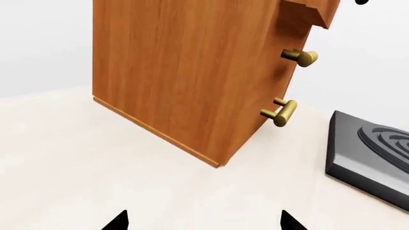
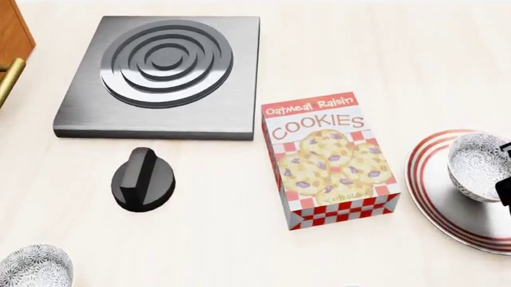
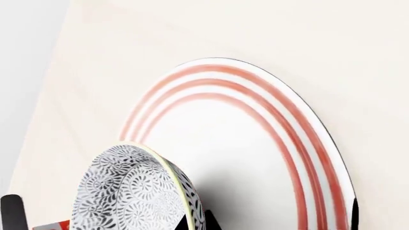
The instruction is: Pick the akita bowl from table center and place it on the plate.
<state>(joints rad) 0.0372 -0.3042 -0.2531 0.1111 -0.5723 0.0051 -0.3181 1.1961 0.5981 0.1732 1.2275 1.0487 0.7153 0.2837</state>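
While the akita bowl [image 2: 479, 165] hangs tilted over the plate [image 2: 437, 206], the job looks almost done. The right tool [image 3: 195, 224] seems to pinch the bowl's rim. What is left, I think, is to set it down flat and let go. The left tool [image 1: 203, 221] holds nothing, fingers apart, near a wooden cabinet [image 1: 191, 72].

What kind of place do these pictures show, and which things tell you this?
Most likely a kitchen counter in a simulated home. A flat stove burner with a separate black knob lies on the pale table, a cookies box lies flat beside it, and a patterned bowl is over a red-ringed plate.
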